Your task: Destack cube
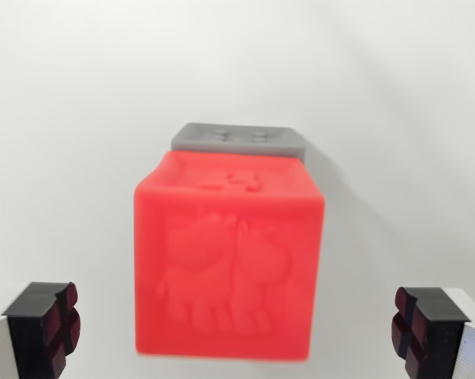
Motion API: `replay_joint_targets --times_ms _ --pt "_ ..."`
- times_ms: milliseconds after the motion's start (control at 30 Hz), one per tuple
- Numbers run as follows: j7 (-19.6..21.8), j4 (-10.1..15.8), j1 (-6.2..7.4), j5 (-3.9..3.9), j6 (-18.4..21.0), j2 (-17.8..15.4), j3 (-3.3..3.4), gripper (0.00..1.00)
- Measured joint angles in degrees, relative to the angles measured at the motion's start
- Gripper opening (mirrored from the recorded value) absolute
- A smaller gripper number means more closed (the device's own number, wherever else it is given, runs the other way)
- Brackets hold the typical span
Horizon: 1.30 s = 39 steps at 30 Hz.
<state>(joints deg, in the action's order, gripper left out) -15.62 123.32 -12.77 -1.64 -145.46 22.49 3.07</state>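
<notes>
Cubes: two. One red cube (228, 268), large in the wrist view, its near face carrying a raised relief of two cartoon-like figures and its top face bearing small embossed marks; the picture is soft, so finer detail cannot be read. One grey cube (239, 138), of which only the top face and a thin strip of side show above and behind the red one; the two meet in the picture, but whether the red cube sits on the grey one or merely in front of it cannot be told from this angle. Gripper (237, 335): one, its two black fingertips with dark red pads at the lower corners of the view, one finger (44, 328) toward the wrist view's left and the other toward the right, spread wide apart and touching nothing. The red cube lies between the fingers with open gaps on both sides. Surface (72, 103): plain white, bare all round the cubes; none of its edges or corners are in view, with free room left, right and beyond.
</notes>
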Motion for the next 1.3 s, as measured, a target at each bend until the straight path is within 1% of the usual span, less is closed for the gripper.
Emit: replay_joint_targets --times_ms 200,567,600,1300 --pt "-0.2 -0.1 -0.02 -0.24 -2.7 2.9 -0.08 1.0" --pt "-0.4 -0.4 -0.13 -0.52 -5.3 5.7 -0.25 1.0" --pt "-0.4 -0.4 -0.14 -0.53 -5.3 5.8 -0.26 0.0" --pt "-0.4 -0.4 -0.16 -0.54 -5.4 5.8 -0.28 0.0"
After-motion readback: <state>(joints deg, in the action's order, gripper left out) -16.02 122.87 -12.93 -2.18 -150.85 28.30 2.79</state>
